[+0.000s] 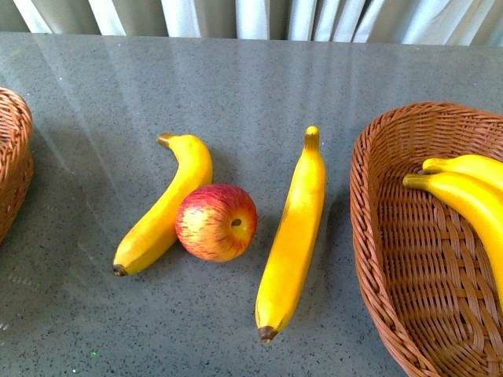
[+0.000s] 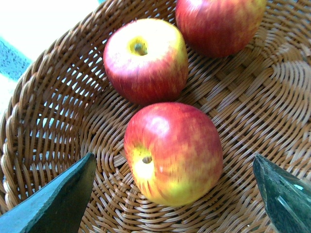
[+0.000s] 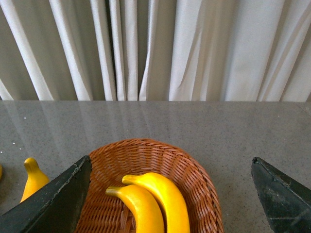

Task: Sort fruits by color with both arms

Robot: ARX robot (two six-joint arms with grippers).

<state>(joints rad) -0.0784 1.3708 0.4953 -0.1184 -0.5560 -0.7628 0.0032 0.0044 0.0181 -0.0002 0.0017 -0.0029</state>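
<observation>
Grey counter [image 1: 236, 86]: both grippers [image 2: 172, 194] [image 3: 170, 194] spread empty; apple [image 1: 216, 222] looks rigid, glossy, roll-prone, so grasp across its widest middle.

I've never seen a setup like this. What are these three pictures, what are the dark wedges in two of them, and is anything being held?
A two-armed robot is sorting fruit by color. The wide picture is from a camera on its body: two bananas and an apple lie on the grey table, between two baskets. The other two come from cameras on its wrists. The dark wedges are the open jaws of each gripper. The left gripper hangs over the left basket holding three apples; the right gripper is over the right basket holding two bananas. Neither holds anything.
</observation>
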